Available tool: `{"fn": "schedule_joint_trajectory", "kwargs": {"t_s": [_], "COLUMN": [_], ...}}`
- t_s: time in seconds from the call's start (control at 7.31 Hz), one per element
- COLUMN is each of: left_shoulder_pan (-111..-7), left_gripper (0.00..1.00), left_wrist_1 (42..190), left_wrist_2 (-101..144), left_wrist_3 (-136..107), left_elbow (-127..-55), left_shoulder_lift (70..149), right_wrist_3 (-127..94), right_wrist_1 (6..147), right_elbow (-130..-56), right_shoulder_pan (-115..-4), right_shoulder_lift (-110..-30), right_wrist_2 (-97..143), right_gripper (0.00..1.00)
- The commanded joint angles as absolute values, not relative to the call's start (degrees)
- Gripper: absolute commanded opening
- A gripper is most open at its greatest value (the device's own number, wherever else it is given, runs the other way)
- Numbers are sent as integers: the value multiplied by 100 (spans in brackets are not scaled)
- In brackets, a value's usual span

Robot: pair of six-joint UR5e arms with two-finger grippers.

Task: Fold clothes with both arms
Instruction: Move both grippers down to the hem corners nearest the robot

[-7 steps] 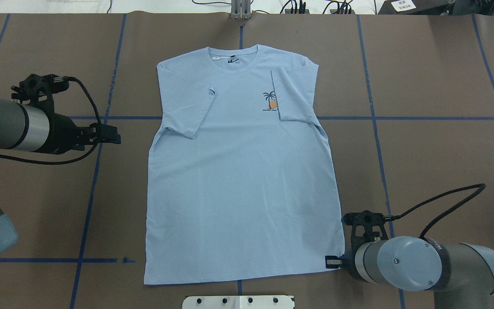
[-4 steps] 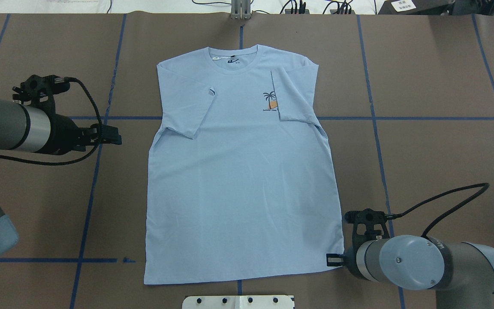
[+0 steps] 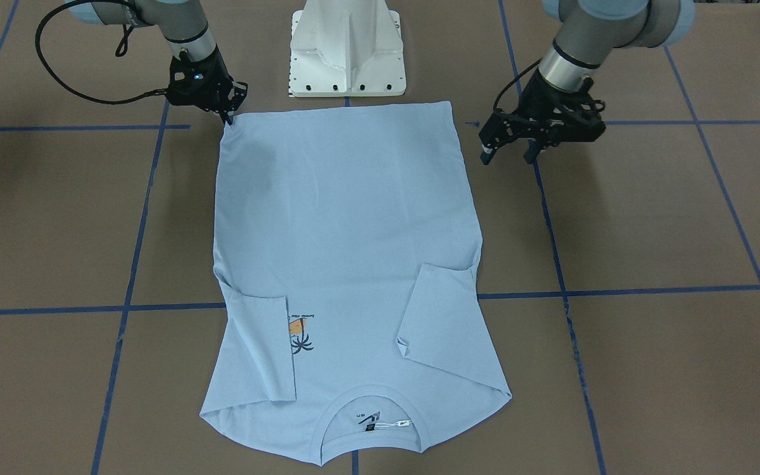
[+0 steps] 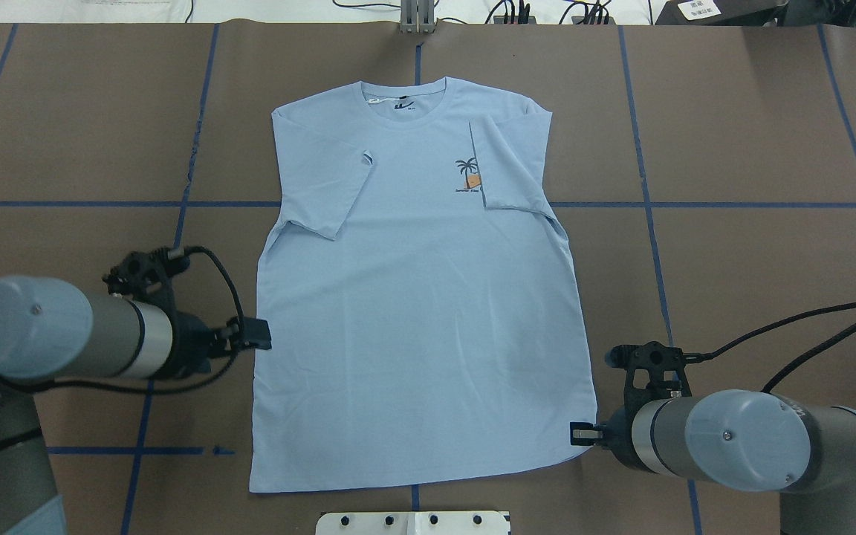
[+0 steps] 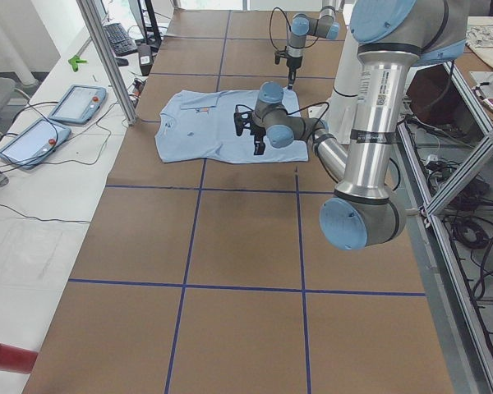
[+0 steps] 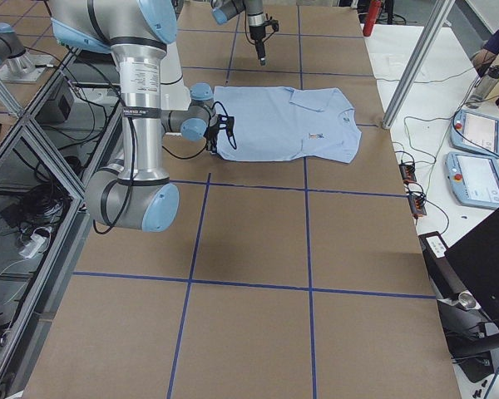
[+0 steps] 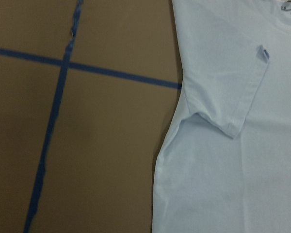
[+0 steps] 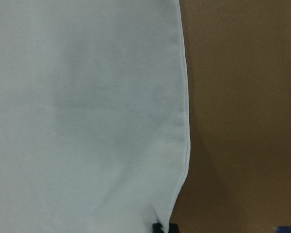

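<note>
From my station, the left arm (image 4: 64,338) comes in low over the brown table (image 4: 755,245), and the left gripper (image 3: 507,157) hangs just off the cloth. Its two fingers (image 3: 485,157) stand well apart with nothing between them. The light blue T-shirt (image 4: 413,319) lies flat, front up. Its long side edge is just beside that gripper's tips, about midway down the body, and I see no contact between them. Up and away from the gripper, the near sleeve (image 4: 331,186) is folded inward onto the chest. The left wrist camera shows that sleeve and the side seam against a blue tape line (image 7: 111,72).

Further across, the collar (image 4: 406,104) with its tag sits at the shirt end farthest from both grippers. The palm print (image 4: 467,174) is partly covered by the other sleeve (image 4: 506,167), also folded in.

On the far side, the right arm (image 4: 740,449) reaches to the hem. The right gripper (image 4: 580,432) sits at the hem corner (image 3: 225,126) with its fingers drawn close together. In the right wrist camera the shirt's edge curves straight into the black fingertip (image 8: 157,227), so I read it as pinching that corner. The rest of the shirt spreads forward from this gripper
</note>
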State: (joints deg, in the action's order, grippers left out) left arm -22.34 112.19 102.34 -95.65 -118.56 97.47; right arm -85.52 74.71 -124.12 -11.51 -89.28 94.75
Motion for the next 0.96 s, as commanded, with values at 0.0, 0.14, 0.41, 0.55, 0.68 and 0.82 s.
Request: {"fn": "schedule_joint_trajectory", "kwargs": {"t_s": [0.0, 0.14, 0.41, 0.55, 0.68, 0.82], "left_shoulder_pan": [-1199, -978, -591, -484, -431, -422], "left_gripper": [100, 100, 99, 99, 99, 98], "left_wrist_1": [10796, 10515, 10459, 10459, 10424, 10415], "left_wrist_2": [9583, 9397, 9378, 9378, 9378, 9378], "left_wrist_3": [-10483, -10616, -10958, -11047, -11057, -11057], "left_elbow": [-11918, -11918, -11848, -11839, -11821, -11813], "left_shoulder_lift": [9738, 9738, 9721, 9721, 9729, 9729], "right_wrist_3": [-8552, -8552, -8552, -8552, -8552, -8552], "right_wrist_1": [7471, 7471, 7471, 7471, 7471, 7471], "right_elbow": [-12551, -12533, -12524, -12524, -12524, -12524], "right_shoulder_pan": [-1195, -1195, -1195, -1195, -1213, -1213], "right_shoulder_lift": [-8921, -8903, -8886, -8886, -8894, -8886], "right_wrist_2": [9475, 9475, 9483, 9483, 9483, 9483], "right_gripper": [0, 0, 0, 0, 0, 0]}}
